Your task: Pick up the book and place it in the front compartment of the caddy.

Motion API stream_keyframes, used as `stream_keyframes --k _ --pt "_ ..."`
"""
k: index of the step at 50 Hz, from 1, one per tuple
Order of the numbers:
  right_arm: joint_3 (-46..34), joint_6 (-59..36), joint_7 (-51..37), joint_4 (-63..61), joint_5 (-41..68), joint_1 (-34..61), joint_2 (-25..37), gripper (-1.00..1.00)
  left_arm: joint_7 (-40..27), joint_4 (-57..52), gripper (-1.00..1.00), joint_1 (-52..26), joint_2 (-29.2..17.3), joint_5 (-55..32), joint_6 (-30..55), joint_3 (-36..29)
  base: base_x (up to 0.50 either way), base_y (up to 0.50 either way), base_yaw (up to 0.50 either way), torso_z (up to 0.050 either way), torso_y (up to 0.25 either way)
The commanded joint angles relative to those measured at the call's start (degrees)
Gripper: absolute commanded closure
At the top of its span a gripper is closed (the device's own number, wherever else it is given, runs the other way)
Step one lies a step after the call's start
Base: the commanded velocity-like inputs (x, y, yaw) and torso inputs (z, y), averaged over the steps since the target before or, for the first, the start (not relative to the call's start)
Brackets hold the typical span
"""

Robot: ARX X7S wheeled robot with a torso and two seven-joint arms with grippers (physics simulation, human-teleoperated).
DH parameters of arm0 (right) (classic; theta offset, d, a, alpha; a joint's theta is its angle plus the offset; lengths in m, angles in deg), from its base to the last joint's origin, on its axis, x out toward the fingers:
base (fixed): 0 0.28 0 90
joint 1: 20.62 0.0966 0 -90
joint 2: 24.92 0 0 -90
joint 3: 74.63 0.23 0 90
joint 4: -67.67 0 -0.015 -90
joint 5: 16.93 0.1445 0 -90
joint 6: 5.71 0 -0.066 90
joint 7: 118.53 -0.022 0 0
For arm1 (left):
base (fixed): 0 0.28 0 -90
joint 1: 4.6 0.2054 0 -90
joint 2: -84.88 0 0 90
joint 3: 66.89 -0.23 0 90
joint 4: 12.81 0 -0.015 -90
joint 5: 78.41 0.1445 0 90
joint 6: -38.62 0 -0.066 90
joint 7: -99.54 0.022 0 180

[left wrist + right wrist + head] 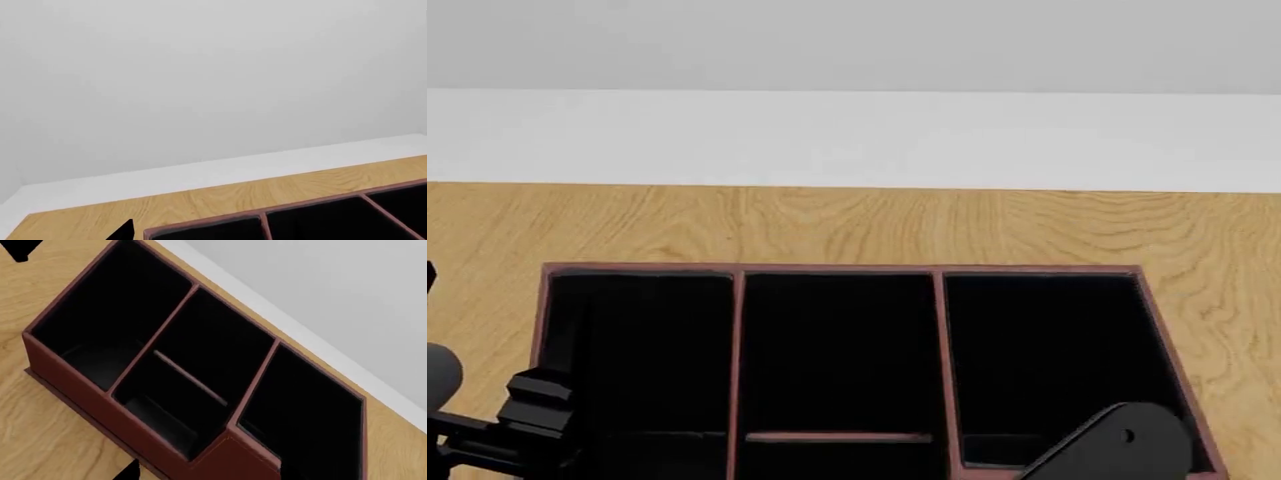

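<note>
The caddy [838,268] is a wide red-brown box with a black inside, standing on the wooden table. Thin red dividers split it into three columns, and a crossbar [838,437] spans the middle one. All compartments that show look empty. The right wrist view shows the caddy [133,425] from above its near wall. The book is out of view. Of my left gripper only one dark fingertip [123,231] shows, just off the caddy's corner [200,226]. Of my right gripper only a dark fingertip [128,472] shows, by the caddy's near wall. Neither gripper's jaws are visible.
My left arm [521,420] hangs over the caddy's left column and my right arm [1114,445] over its right column. The wooden table [827,225] runs back to a white ledge [854,135] and wall. A black shape [19,247] lies beyond the caddy's far corner.
</note>
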Motion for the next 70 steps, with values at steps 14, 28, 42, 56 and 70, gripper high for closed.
stream_keyframes --k 14,28,42,56,70 --pt "2.9 -2.2 8.4 -1.1 -7.6 -13.0 5.1 -1.0 -0.3 -0.1 -1.0 0.2 -0.4 0.5 -0.9 -1.3 0.0 0.0 0.0 0.0 0.0" --pt "1.4 -6.0 10.4 2.2 -9.6 -13.5 5.1 -1.0 -0.7 -0.1 -1.0 0.1 -0.6 0.6 -1.3 -1.9 0.0 0.0 0.0 0.0 0.0" --pt "-0.2 -9.8 13.7 6.4 -12.8 -13.8 2.3 -1.0 -0.5 0.1 -1.0 0.7 -1.2 1.0 -2.1 -2.1 0.0 0.0 0.0 0.0 0.0" --pt "-0.5 -12.2 17.6 9.1 -17.4 -16.6 -0.3 -1.0 -0.3 0.0 -1.0 1.4 -1.7 1.5 -3.1 -2.2 0.0 0.0 0.0 0.0 0.0" --pt "1.0 -13.7 22.3 10.9 -23.0 -20.7 -1.5 -1.0 -0.6 0.1 -1.0 1.3 -2.3 1.0 -3.6 -2.2 0.0 0.0 0.0 0.0 0.0"
